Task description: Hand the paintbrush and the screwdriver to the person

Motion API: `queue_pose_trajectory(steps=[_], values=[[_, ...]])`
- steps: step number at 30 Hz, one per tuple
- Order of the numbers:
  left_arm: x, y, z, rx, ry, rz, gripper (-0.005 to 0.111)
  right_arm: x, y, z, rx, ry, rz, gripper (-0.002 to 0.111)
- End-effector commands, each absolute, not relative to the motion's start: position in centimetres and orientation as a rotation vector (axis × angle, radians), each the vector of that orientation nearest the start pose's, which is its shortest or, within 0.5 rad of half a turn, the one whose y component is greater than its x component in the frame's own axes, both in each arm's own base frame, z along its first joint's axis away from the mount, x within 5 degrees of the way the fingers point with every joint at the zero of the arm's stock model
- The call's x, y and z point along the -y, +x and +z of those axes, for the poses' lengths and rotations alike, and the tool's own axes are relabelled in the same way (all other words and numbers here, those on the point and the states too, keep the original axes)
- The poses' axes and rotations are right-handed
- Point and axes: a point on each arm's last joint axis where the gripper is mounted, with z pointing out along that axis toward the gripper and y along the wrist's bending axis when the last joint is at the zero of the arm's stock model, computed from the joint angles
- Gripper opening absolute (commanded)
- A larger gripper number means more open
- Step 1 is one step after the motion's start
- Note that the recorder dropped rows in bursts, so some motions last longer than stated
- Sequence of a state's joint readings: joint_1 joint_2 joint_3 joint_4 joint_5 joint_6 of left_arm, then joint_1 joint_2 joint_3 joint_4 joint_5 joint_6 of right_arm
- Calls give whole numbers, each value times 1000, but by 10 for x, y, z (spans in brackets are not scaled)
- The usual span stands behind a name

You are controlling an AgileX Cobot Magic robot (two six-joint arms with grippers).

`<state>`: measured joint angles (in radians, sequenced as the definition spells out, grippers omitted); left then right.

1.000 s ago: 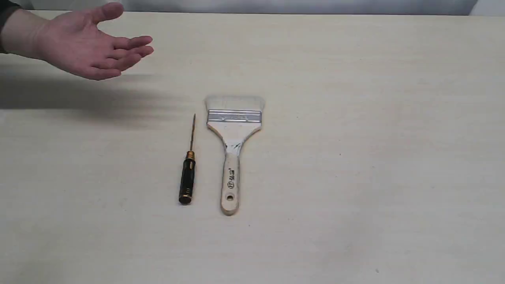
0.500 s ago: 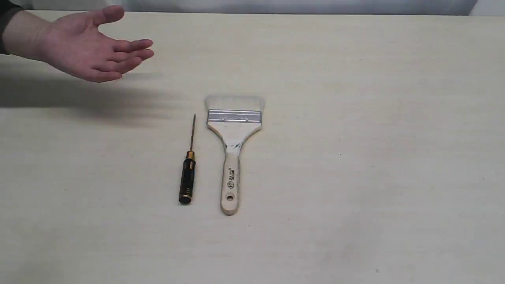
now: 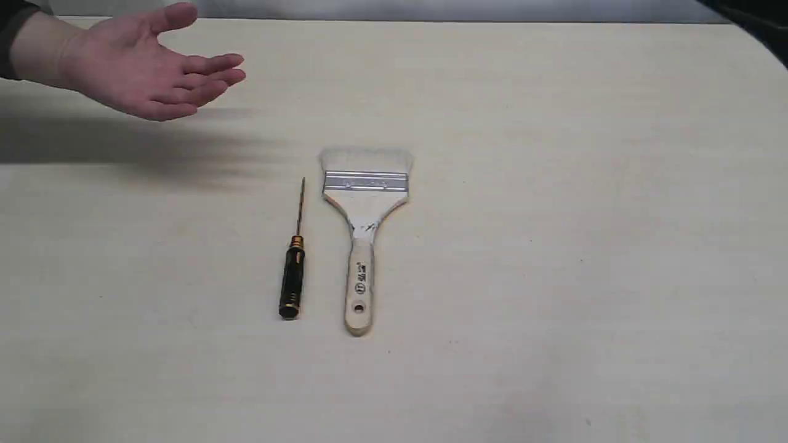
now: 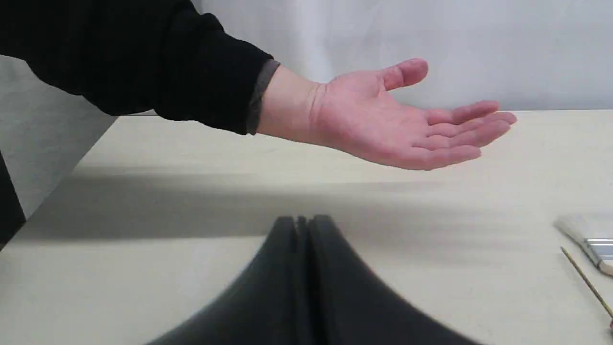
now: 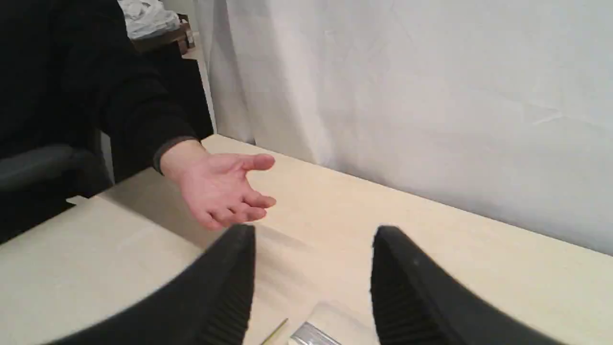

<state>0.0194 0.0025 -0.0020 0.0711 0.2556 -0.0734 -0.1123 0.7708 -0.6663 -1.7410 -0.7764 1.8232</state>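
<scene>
The paintbrush point(image 3: 364, 234) lies flat mid-table, pale bristles toward the far edge, wooden handle toward the near edge. Just left of it, parallel, lies the screwdriver point(image 3: 293, 264) with its black handle nearest. The person's open hand point(image 3: 138, 64) hovers palm up over the far left of the table, also seen in the left wrist view point(image 4: 397, 120) and the right wrist view point(image 5: 218, 189). My left gripper point(image 4: 301, 223) is shut and empty, well short of the hand. My right gripper point(image 5: 311, 239) is open and empty off to the right of the paintbrush and the screwdriver.
A dark piece of the right arm point(image 3: 754, 18) pokes in at the far right corner of the exterior view. A white curtain point(image 5: 407, 96) backs the table point(image 3: 585, 277). The hand's shadow falls across the left part of the table.
The hand drifted slightly, fingers now a little further right. A dark part of the right arm has entered the far right corner. Brush and screwdriver have not moved.
</scene>
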Motion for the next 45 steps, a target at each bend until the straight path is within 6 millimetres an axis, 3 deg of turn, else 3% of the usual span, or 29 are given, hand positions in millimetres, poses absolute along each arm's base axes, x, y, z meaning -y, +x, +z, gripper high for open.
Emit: queue_pose_trajectory(steps=[1,9,14,22,24,29,32,37,42,45], values=[[-2,55,191,-1733,-31,15,0,-44,155,348,-1679,-502,507,43],[-2,55,191,-1733,-31,15,0,-19,182,310,-1766,-520,96,42],[-2,55,191,-1733,-31,15,0,-11,186,310,-1731,-618,-118,42],[-2,55,191,-1733,-31,15,0,-41,175,326,-1442,-1034,-434,42],[-2,55,191,-1733,-31,15,0,-48,174,328,-1427,-1019,-475,42],[-2,55,191,-1732,-28,19,0,-61,174,343,-1501,-748,-521,42],[-2,55,191,-1732,-28,19,0,-80,175,352,-1541,-598,-357,42],[-2,55,191,-1732,-29,17,0,-133,191,355,-1728,-531,-41,42],[-2,55,191,-1732,-29,17,0,-181,225,333,-2065,-469,14,50],[-2,55,191,-1732,-29,17,0,-210,244,312,-2203,-527,14,54]])
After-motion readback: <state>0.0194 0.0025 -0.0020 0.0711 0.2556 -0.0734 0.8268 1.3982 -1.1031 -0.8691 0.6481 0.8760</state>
